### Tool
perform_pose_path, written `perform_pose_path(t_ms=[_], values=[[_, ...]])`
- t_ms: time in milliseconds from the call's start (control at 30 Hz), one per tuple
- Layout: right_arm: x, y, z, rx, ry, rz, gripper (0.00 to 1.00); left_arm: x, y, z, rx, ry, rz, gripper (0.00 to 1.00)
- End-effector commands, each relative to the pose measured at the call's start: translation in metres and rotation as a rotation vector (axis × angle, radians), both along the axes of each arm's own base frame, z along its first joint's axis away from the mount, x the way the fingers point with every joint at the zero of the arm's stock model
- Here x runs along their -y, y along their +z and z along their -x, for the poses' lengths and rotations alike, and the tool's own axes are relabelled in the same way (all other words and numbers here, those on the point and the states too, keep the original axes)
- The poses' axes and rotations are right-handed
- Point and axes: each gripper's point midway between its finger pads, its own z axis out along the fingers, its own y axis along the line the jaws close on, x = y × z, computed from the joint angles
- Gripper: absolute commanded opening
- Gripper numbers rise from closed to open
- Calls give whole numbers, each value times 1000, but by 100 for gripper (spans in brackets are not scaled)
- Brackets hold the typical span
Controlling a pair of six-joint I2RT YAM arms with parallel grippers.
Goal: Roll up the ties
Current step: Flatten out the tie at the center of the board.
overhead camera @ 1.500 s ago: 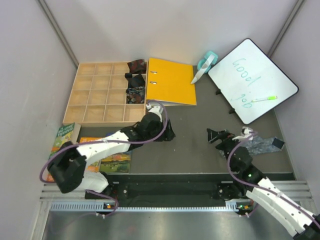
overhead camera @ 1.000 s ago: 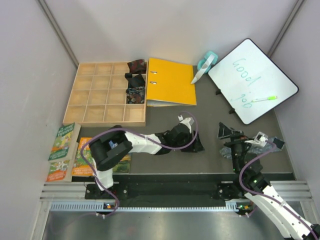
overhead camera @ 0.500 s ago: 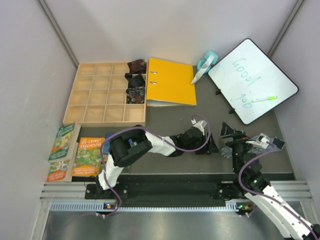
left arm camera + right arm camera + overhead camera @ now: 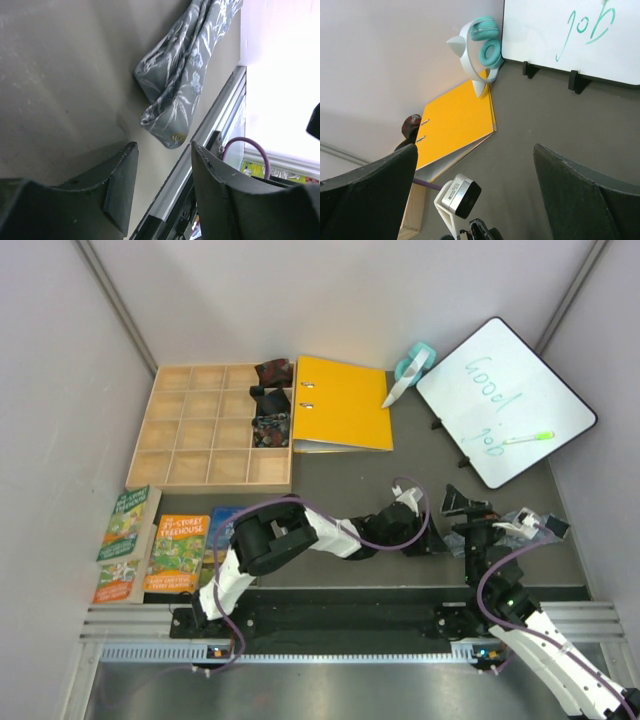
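A silvery grey-blue patterned tie (image 4: 186,75) lies loosely folded on the dark mat by the front rail. In the top view the tie (image 4: 528,532) lies at the right edge, partly behind the right arm. My left gripper (image 4: 164,149) is open and empty, its fingers just short of the tie's folded end; from above, the left gripper (image 4: 437,540) is stretched far to the right. My right gripper (image 4: 475,147) is wide open and empty, raised above the mat (image 4: 458,500). Dark red (image 4: 273,370), black (image 4: 268,398) and speckled (image 4: 270,430) rolled ties sit in the wooden box (image 4: 190,430).
A yellow binder (image 4: 342,402) lies beside the box. A teal-and-white item (image 4: 412,368) and a whiteboard (image 4: 505,400) stand at the back right. Books (image 4: 160,545) lie at the front left. The metal rail (image 4: 210,130) runs close beside the tie.
My left arm has swung from beside the box far to the right, ending next to the right gripper. My right gripper has shifted slightly right and back. The tie has not moved.
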Motion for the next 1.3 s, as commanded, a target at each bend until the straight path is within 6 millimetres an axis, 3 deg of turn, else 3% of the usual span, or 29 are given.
perform_pose_path(t_ms=[0,433,633,800,967,1000,1133,1200,1233,1267], values=[[1,-49,-2,-45,-22,8,99,13,12,-5,10,8,55,51],[16,-61,1,-104,-109,-51,99,23,14,-11,9,6,96,51],[17,-63,1,-110,-112,-51,99,23,16,-14,16,0,116,44],[18,-64,1,-113,-120,-55,99,25,16,-13,18,-15,124,30],[15,-60,1,-101,-103,-40,99,24,18,-12,21,-32,106,7],[15,-59,0,-96,-98,-37,99,22,15,-9,18,-42,90,0],[14,-59,0,-95,-92,-30,99,-1,20,0,-1,-58,66,0],[13,-58,0,-94,-91,-28,99,-23,28,6,20,-62,44,0],[13,-58,0,-93,-88,-30,99,-41,15,9,7,-64,-22,0],[13,-58,0,-93,-89,-29,99,-50,34,8,37,-62,-15,0]])
